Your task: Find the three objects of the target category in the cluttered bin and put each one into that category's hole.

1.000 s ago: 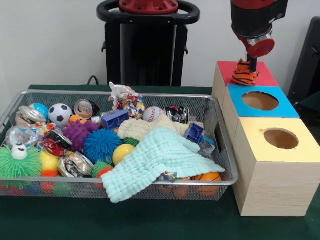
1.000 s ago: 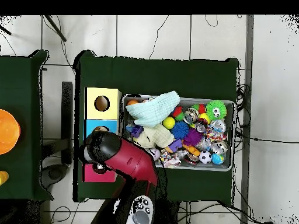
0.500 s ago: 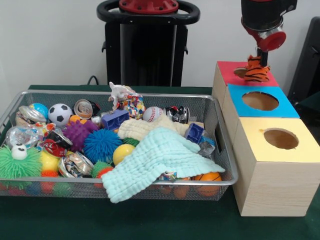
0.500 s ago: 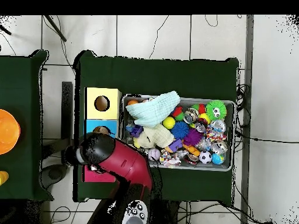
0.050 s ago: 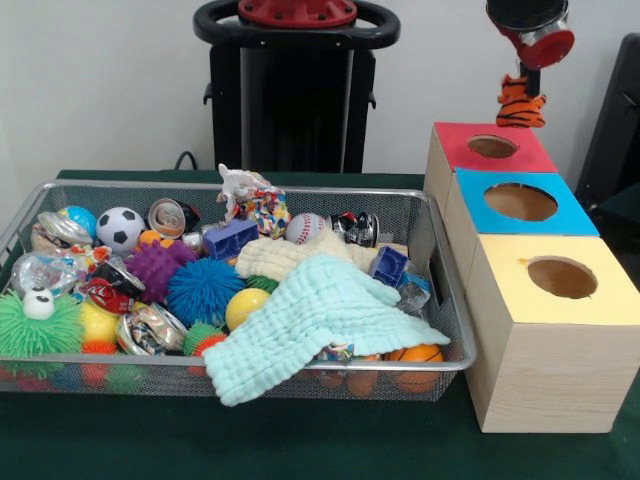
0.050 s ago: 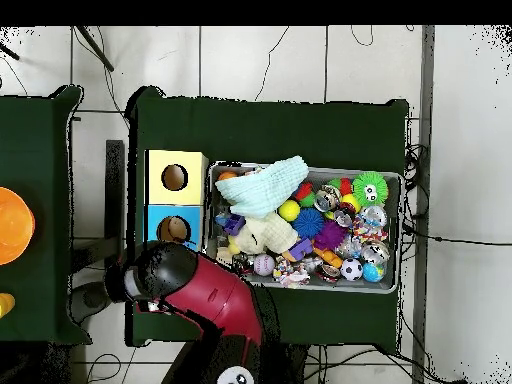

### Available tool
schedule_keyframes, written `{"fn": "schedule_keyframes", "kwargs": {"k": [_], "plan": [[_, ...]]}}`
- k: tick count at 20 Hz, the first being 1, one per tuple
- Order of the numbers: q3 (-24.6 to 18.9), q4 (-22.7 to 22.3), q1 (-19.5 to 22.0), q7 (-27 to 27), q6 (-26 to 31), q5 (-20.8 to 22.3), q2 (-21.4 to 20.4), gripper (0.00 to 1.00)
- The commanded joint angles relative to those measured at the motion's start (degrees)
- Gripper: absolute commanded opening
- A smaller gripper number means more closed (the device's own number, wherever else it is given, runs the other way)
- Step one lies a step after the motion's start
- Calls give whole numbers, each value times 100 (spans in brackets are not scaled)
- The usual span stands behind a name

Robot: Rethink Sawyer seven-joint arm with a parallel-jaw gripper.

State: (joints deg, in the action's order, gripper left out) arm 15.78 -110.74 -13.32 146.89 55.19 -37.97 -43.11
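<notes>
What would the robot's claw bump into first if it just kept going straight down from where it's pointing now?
Probably the red box. The gripper, shut on a striped tiger toy, hangs above that box's hole or just beyond it. Depth is unclear, so the toy might meet the hole's rim or the top's far edge.

We see even, bright indoor light in the front view, with no hard shadows; the wall [image 5: 100, 90] behind is plain and washed pale. Crushed cans [image 5: 150, 328] in the wire basket [image 5: 447, 300] catch small glints. The striped toy [image 5: 521, 100] near the top edge looks slightly smeared. From overhead, the pale floor [image 6: 465, 150] is bright and the green tablecloth [image 6: 270, 125] reads very dark.
</notes>
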Motion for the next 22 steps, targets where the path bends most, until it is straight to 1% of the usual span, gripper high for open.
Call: {"fn": "schedule_keyframes", "kwargs": {"k": [1, 6, 11, 14, 16, 17, 20, 22], "plan": [[-366, -732, 83, 664, 326, 31, -148, 0], [-436, -740, 92, 635, 183, 42, -111, 0], [-519, -642, 129, 541, -206, 82, 250, 0], [-526, -604, 149, 441, -453, 128, 392, 0], [-491, -529, 140, 405, -634, 208, 506, 0], [-447, -434, 117, 374, -749, 324, 600, 0], [-437, -359, 128, 340, -781, 385, 698, 0], [-385, -286, 112, 307, -867, 532, 712, 0]]}}
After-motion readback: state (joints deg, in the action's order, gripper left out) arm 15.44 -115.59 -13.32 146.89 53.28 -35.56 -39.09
